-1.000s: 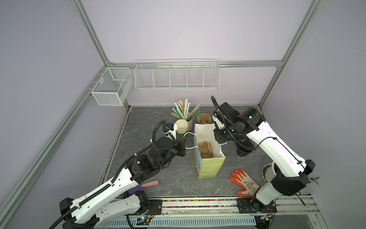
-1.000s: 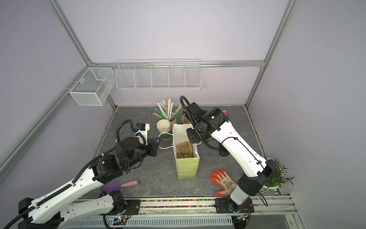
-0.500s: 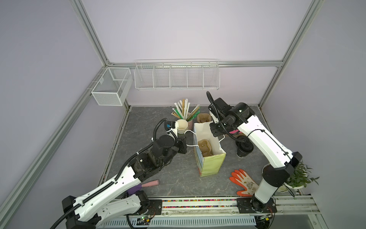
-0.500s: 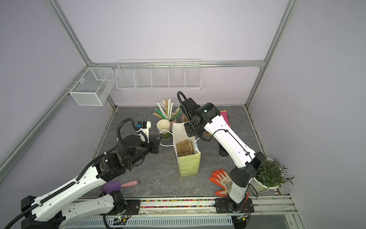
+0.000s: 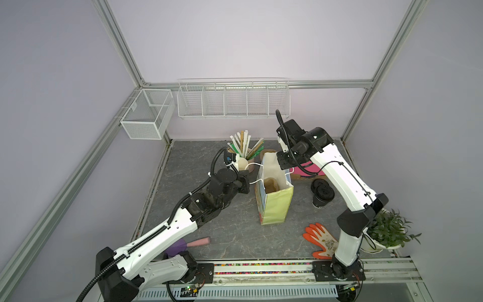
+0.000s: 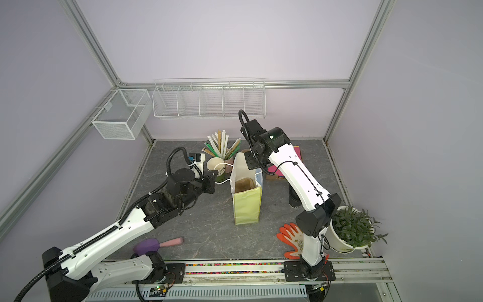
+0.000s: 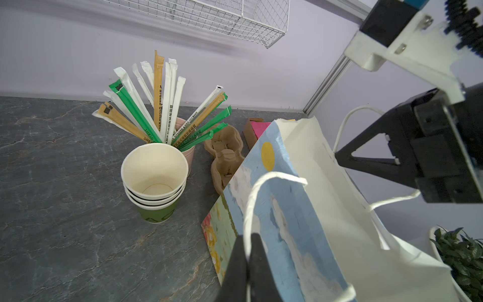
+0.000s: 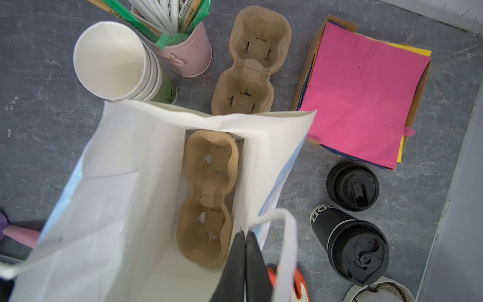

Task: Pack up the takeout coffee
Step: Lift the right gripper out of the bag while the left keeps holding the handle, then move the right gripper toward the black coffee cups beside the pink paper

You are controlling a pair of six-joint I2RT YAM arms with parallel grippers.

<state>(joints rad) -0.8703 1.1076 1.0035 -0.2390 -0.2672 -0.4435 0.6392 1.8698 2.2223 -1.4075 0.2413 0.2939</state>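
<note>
Plainly, the paper bag (image 5: 274,209) stands upright and open in the middle of the counter (image 5: 230,235), with an end effector on each of its cord handles. The left wrist view shows the left end effector (image 7: 248,240) pinched shut on one white handle (image 7: 261,180). The right wrist view shows the right end effector (image 8: 245,236) pinched shut on the other handle (image 8: 288,227).

The right wrist view looks down into the bag, where a pulp cup carrier (image 8: 209,198) lies on the bottom. That view also shows the takeout coffee (image 8: 352,186) standing lidded on the counter outside the bag. It is just beside a second black cup (image 8: 351,248) and near a pink paper stack (image 8: 363,91).

In a top view both cups sit clear of the right arm (image 5: 339,177); in a top view that arm covers nearly all of them. The left wrist view catches the stack of green cups (image 7: 154,183) instead.
</note>
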